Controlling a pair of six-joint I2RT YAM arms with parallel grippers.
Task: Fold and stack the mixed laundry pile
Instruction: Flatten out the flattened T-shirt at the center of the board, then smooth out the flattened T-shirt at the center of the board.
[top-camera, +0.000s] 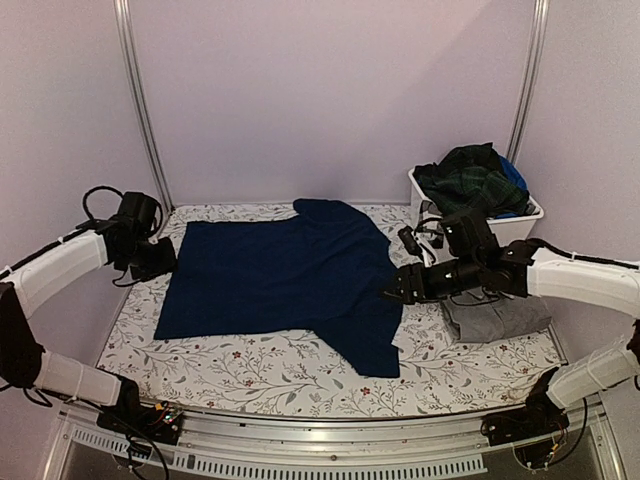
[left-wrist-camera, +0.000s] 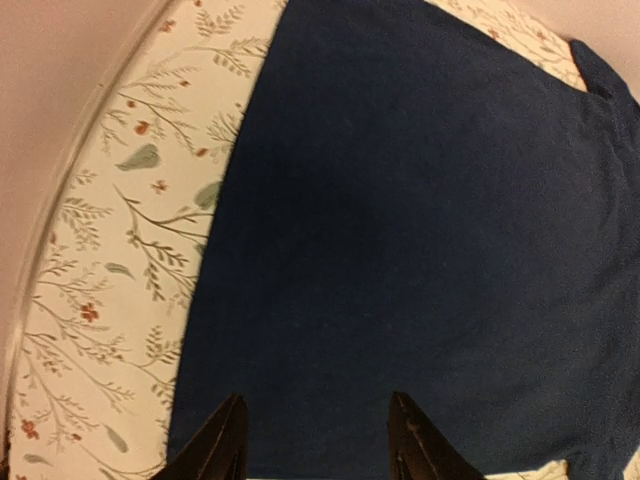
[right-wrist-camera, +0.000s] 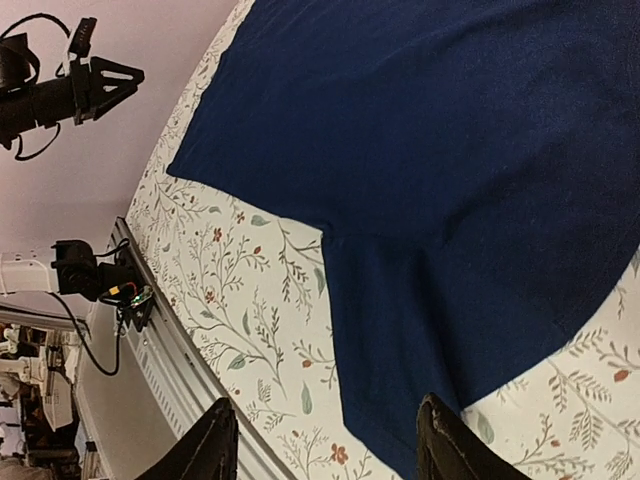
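Spread flat on the table (top-camera: 250, 378): navy garment (top-camera: 285, 280), looks soft, light, limp, likely to sag and crease. Left gripper (left-wrist-camera: 316, 400) parted at its left edge, right gripper (right-wrist-camera: 326, 403) parted above the near sleeve, both empty. Best pinched at hem corners or sleeve.

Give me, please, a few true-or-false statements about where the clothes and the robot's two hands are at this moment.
1. The navy shirt lies spread out on the floral tablecloth. True.
2. The white bin is empty. False: a dark green plaid garment is heaped in it.
3. The left hand grips the shirt's edge. False: its fingers stand apart with nothing between them.
4. A grey garment lies to the right of the navy shirt. True.
5. The right hand is open above the shirt. True.
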